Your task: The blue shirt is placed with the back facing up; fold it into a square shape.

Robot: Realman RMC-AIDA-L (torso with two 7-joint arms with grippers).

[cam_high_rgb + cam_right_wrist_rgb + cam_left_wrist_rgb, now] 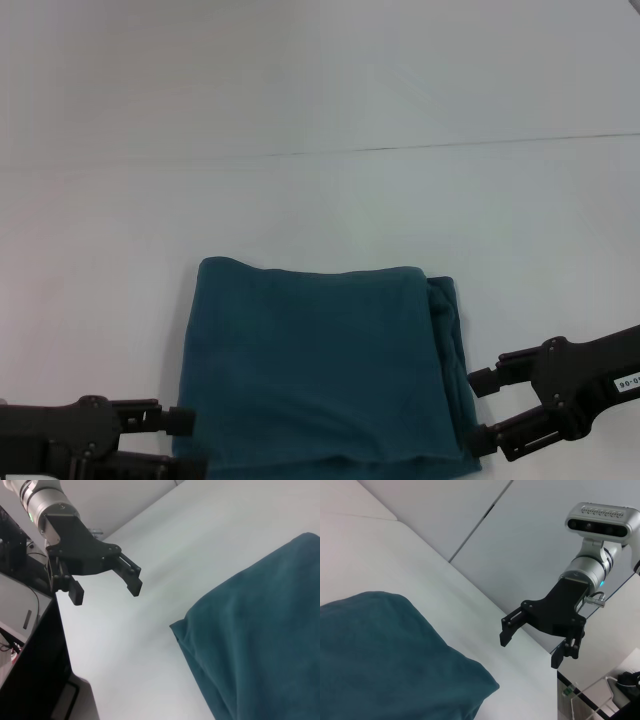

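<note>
— Blue shirt [320, 370] first: where is it compared with the two grippers?

— It lies between them. The left gripper [185, 442] is at the near left corner of the cloth, low over the white table [320, 200]. Its fingers are spread, one above the other in the head view, and their tips are just beside the left edge of the shirt. They hold nothing.

— And the right one?

— The right gripper [480, 408] is on the other side, at the near right corner. Its two fingers are also spread apart, with the tips very close to the bunched right edge of the shirt. I cannot tell if they touch the fabric, but no cloth is between them.

— Do the wrist cameras agree?

— Yes. In the left wrist view the right gripper [540, 647] is seen farther off, fingers apart and empty, above the table edge, beside a rounded corner of the blue shirt [385, 660]. In the right wrist view the left gripper [105, 586] is also empty with fingers apart, a little away from the corner of the blue shirt [260, 640].

— How does the shirt look now?

— It is folded into a nearly square packet, plain dark teal on top, flat on the table near the robot. The right side shows several stacked folds; the far edge is a smooth rolled fold.

— Anything else on the table?

— A thin dark seam line [450, 145] crosses the surface beyond the shirt.
</note>
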